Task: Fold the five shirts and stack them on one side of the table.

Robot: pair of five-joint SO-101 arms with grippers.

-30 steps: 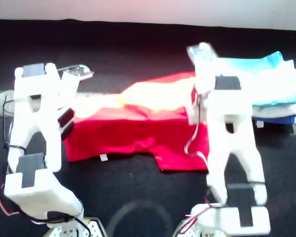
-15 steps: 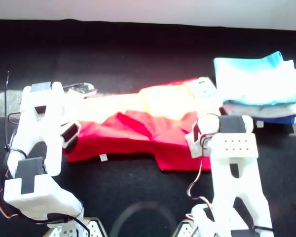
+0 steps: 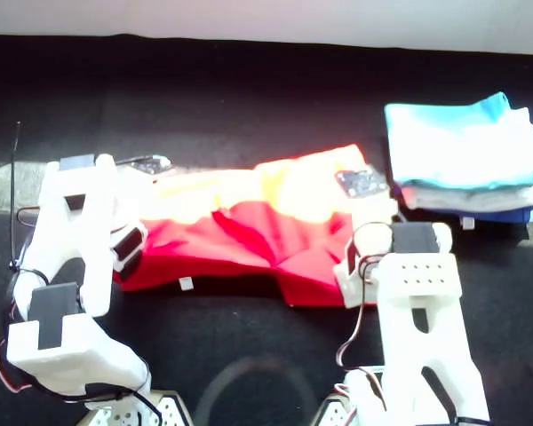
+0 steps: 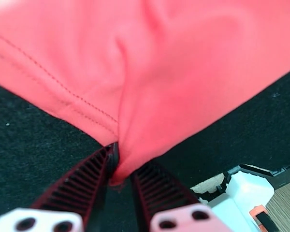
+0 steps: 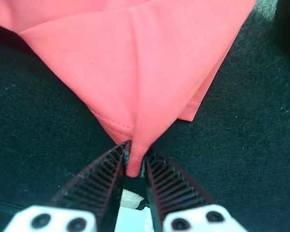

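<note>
A red shirt (image 3: 249, 232) lies spread across the middle of the black table, its far half lit bright by sunlight. My left gripper (image 3: 147, 165) is at the shirt's near left edge, shut on a pinch of red fabric (image 4: 123, 159). My right gripper (image 3: 362, 182) is over the shirt's near right corner, shut on a folded point of the same cloth (image 5: 134, 159). A stack of folded shirts (image 3: 464, 160), pale blue and white on top with dark blue at the bottom, sits at the table's right side, close beside the right gripper.
The black tablecloth (image 3: 231, 89) stretches bare behind the shirt up to a pale wall. Both arm bases stand at the near edge, the left arm (image 3: 67, 275) and the right arm (image 3: 422, 337) rising over the shirt's front corners.
The right gripper has moved toward the near side, and the cloth is creased in the middle. The right arm has swung down away from the stack, which is now uncovered.
</note>
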